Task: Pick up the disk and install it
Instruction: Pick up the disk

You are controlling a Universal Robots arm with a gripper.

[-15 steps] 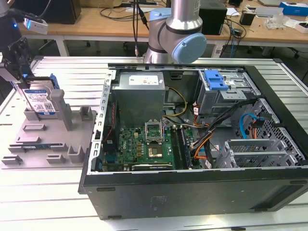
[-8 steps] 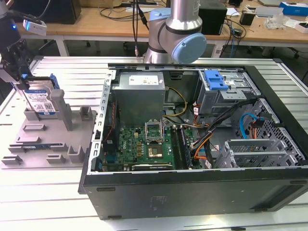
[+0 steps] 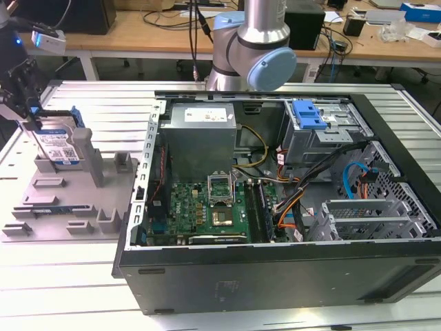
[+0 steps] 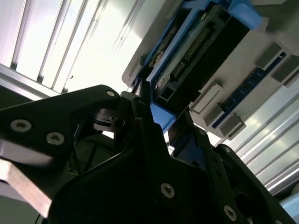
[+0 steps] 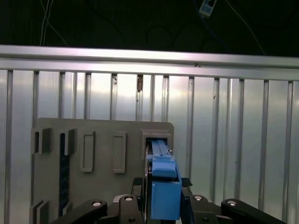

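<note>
- Grey plastic fixture (image 3: pixel 76 207), one of it, lies flat on the slatted aluminium table (image 3: pixel 62 283) at the exterior view's left. One disk (image 3: pixel 60 146) stands upright on edge in a slot at its far end, in the upper left of that frame.
- The black gripper (image 3: pixel 31 116) reaches down onto the disk's top edge. In the first wrist view its fingers (image 5: pixel 188 207) sit tight against both sides of the blue carrier frame, clasping the disk (image 5: pixel 163 186), which is seated in its slot.
- In the second wrist view the gripper (image 4: pixel 161 122) pinches the blue edge, and the disk (image 4: pixel 201 51) shows a row of connector pins.
- Two grey posts (image 3: pixel 93 158) rise from the fixture just beside the disk, on the side toward the case.
- The fixture also holds one dark blue circuit strip (image 5: pixel 62 177), set edge-on in a narrow slot, and two shallow rectangular pockets (image 5: pixel 87 151) lie between that slot and the disk.
- One open black computer case (image 3: pixel 275 269) lies on its side just beside the fixture, across the centre and the exterior view's right.
- Inside the case are one green motherboard (image 3: pixel 207 207), one grey power supply box (image 3: pixel 200 134) and one metal drive cage (image 3: pixel 331 138) carrying one ridged blue latch (image 3: pixel 308 114). Loose orange, blue and yellow cables (image 3: pixel 296 207) run between them.
- The arm's base (image 3: pixel 251 48) stands behind the case at the upper centre, with wooden benches (image 3: pixel 138 31) beyond it.
</note>
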